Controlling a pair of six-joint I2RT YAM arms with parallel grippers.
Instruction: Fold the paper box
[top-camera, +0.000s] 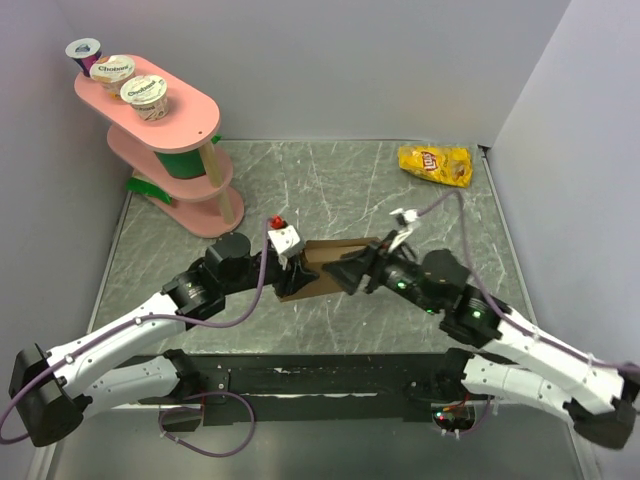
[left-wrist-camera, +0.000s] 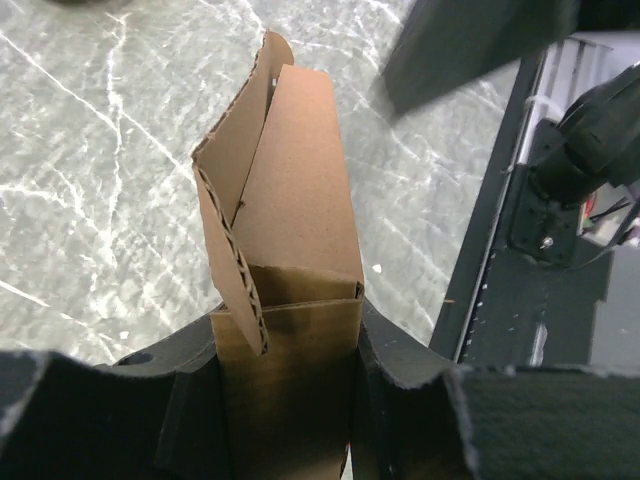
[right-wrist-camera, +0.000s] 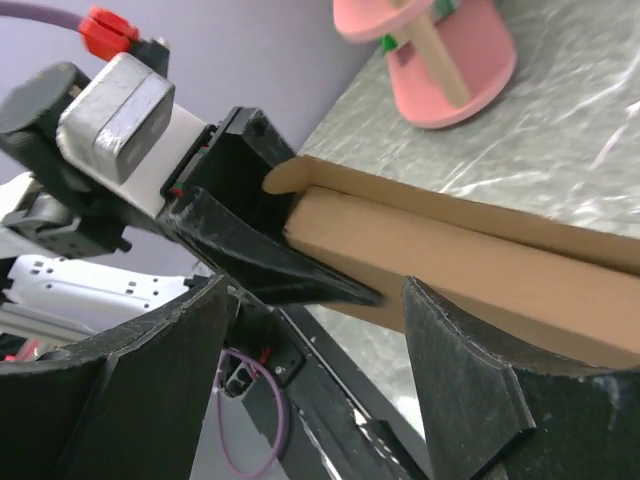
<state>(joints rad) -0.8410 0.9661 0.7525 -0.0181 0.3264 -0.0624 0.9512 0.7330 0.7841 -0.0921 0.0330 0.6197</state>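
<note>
The paper box is a long, partly folded brown cardboard piece held well above the table's middle. My left gripper is shut on its left end. In the left wrist view the box stands out from between the jaws of the left gripper, with a loose flap leaning off its left side. My right gripper is open at the box's other end. In the right wrist view the right gripper has nothing between its fingers, and the box runs just beyond the right finger.
A pink tiered stand carrying yoghurt cups is at the back left. A yellow chip bag lies at the back right. The black base rail runs along the near edge, and walls close in on the left, back and right.
</note>
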